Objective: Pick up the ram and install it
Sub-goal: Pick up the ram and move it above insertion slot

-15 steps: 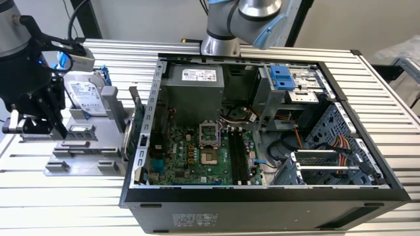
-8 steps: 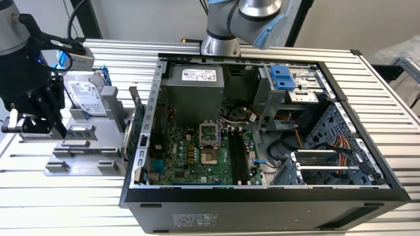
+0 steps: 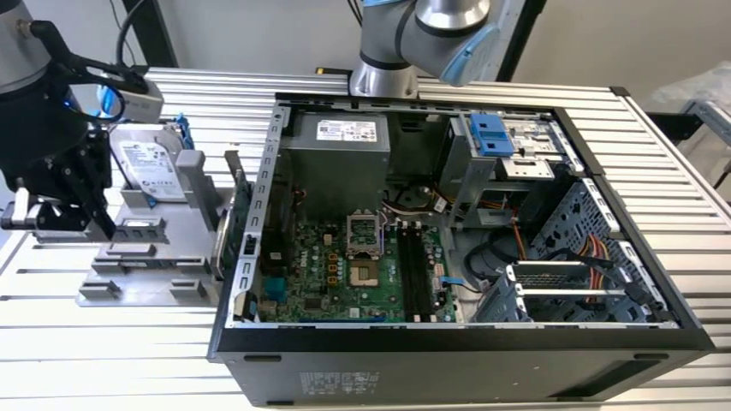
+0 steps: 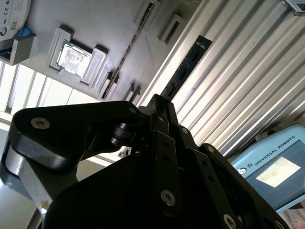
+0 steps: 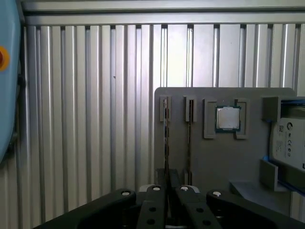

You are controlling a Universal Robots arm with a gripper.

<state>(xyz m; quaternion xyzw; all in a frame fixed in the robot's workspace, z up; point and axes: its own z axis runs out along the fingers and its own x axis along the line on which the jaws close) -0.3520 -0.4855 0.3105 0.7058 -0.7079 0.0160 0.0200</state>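
- Where it stands: the gripper (image 5: 167, 187) has its jaws pinched down narrow on the ram (image 4: 185, 67), holding the thin board edge-on. In the second wrist view the stick pokes out past the fingertips over the ribbed table (image 4: 238, 71), just off the edge of the grey holder (image 4: 95, 28). So I'd say it's up out of its groove, over at the exterior view's left of the open PC case (image 3: 457, 347).
- Main worry: that's a skinny grip on a long board. I can't tell how far along its length the fingers sit. If they're off-centre, the free end could droop or swivel in the pads.
- If it slips here, it lands on the holder, where the processor chip (image 5: 228, 118) and the hard drive (image 3: 146, 167) sit right beside the grooves.
- The case wall stands between the holder and the motherboard. Carry the stick too low and it clips that rim and gets knocked crooked.
- The memory slots (image 3: 417, 274) are narrow and run near-to-far. A small twist in the grip would put the stick on the slot wall, and pushing then would flex the board.
- I can't make out the slot latches or the notch. Wrong way round and it just won't seat.
- There are loose cables (image 3: 577, 248) to the exterior view's right of the slots that could snag.
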